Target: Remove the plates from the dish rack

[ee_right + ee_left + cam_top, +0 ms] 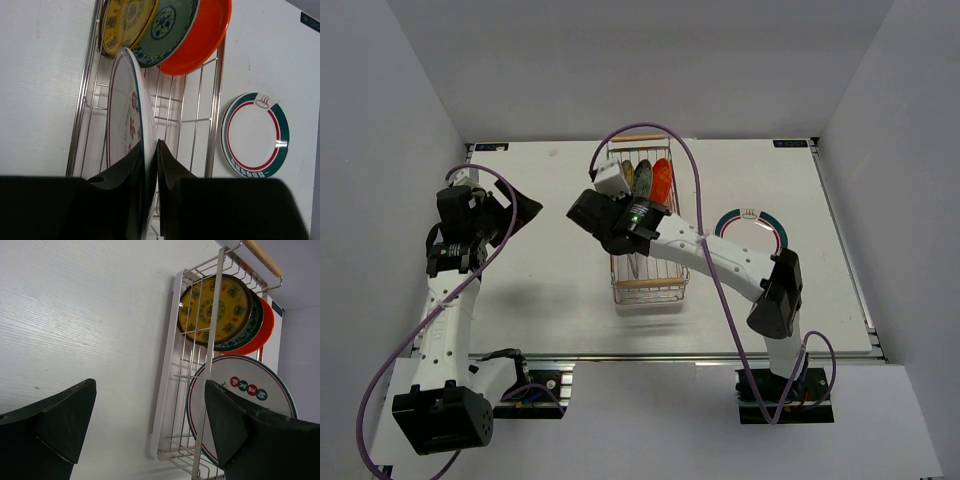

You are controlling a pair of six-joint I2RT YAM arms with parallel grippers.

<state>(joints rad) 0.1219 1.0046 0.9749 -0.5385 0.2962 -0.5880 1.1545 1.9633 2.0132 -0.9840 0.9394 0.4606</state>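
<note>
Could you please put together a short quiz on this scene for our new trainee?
1. True or false: the left tool is shut on a plate.
2. What does the right tool pinch? A) the orange plate B) the upright white plate C) a wooden handle
3. How many plates lie flat on the table beside the dish rack?
Key: 1 false, it is open and holds nothing. 2 B. 3 one, the ringed plate.

Overhead, the right arm [720, 255] blankets the middle of the dish rack [650, 290], so whatever stands there is hidden. From the right wrist, part of the white plate [122, 115]'s rim vanishes between the right gripper [150, 147]'s fingers, and the yellow plate [125, 20] runs off the top edge.
</note>
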